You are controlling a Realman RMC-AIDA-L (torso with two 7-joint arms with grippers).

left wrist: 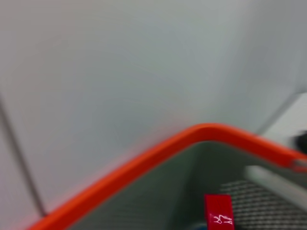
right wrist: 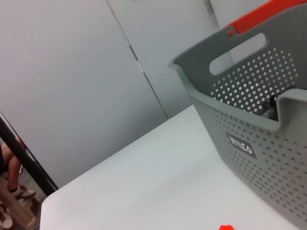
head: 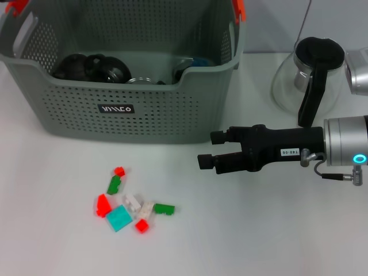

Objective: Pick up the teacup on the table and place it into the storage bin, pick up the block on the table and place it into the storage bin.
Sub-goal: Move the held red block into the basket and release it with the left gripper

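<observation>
From the head camera we see the right arm reaching in horizontally from the right edge, silver forearm with a lit ring, black wrist and right hand [head: 206, 150] pointing left over the white worktop [head: 276, 230]. Its two black fingers [head: 217, 137] stand slightly apart with nothing between them, just near of the storage bin's front right corner. The storage bin [head: 144, 109] sits at the far left of the worktop, its black label facing us; inside it we make out dark round items and a glass rim, though we cannot tell which, if any, is the teacup. Near the bin, on the bare worktop, lies a loose cluster of small blocks [head: 131, 201]: red, green, white and one teal square block [head: 119, 218], well to the left of the hand and nearer us. A glass carafe [head: 307, 80] with a black handle stands far right, behind the arm.

The left wrist camera shows only the bin's orange rim clip [left wrist: 192, 139] close up; the left hand is most likely holding something, though we cannot tell how far open or closed it is.

The right wrist camera shows the bin's perforated wall [right wrist: 249, 143] and bare worktop, with a sliver of a red block [right wrist: 225, 227] at the edge.
</observation>
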